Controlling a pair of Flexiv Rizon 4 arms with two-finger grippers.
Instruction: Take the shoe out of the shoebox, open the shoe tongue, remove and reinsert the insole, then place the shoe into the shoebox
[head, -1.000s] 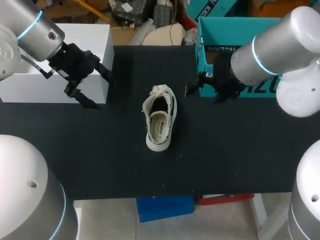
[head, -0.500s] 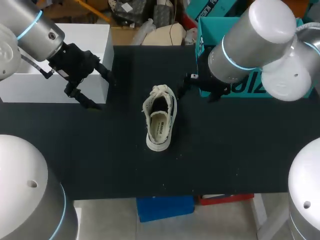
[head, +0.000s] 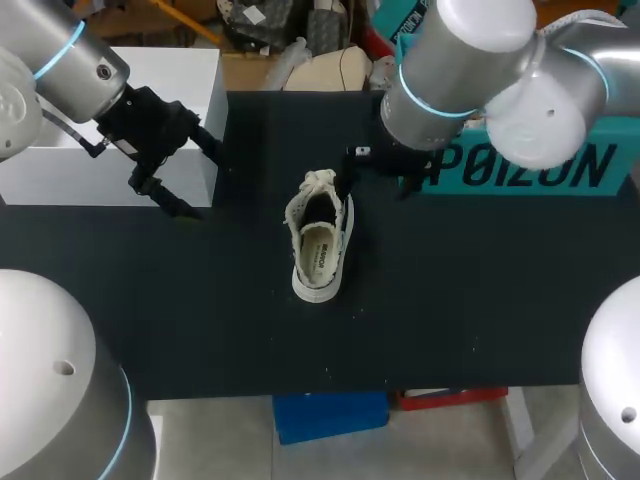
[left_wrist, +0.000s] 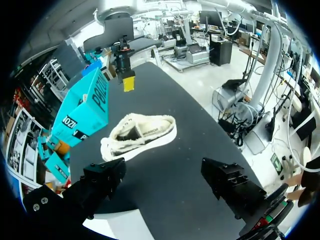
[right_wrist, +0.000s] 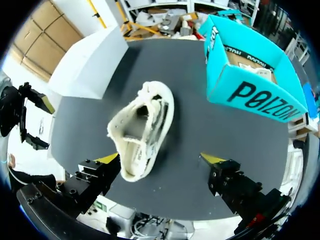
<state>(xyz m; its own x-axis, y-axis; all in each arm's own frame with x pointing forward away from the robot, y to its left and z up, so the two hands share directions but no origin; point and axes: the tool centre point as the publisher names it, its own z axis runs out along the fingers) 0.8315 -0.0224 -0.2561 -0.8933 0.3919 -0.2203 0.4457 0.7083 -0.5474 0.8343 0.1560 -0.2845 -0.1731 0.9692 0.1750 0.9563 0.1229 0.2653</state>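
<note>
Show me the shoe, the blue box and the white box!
shoe (head: 320, 250): head view, on its insole.
blue box (head: 520, 168): head view, on its printed side wall.
white box (head: 175, 75): head view, on its top.

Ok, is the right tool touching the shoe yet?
Apart. The left wrist view shows the right tool hanging beyond the shoe, with a strip of bare black table between its yellow tip and the shoe.

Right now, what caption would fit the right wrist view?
Open right tool poised over the cream shoe on the black table, teal shoebox standing open beyond it.
</note>
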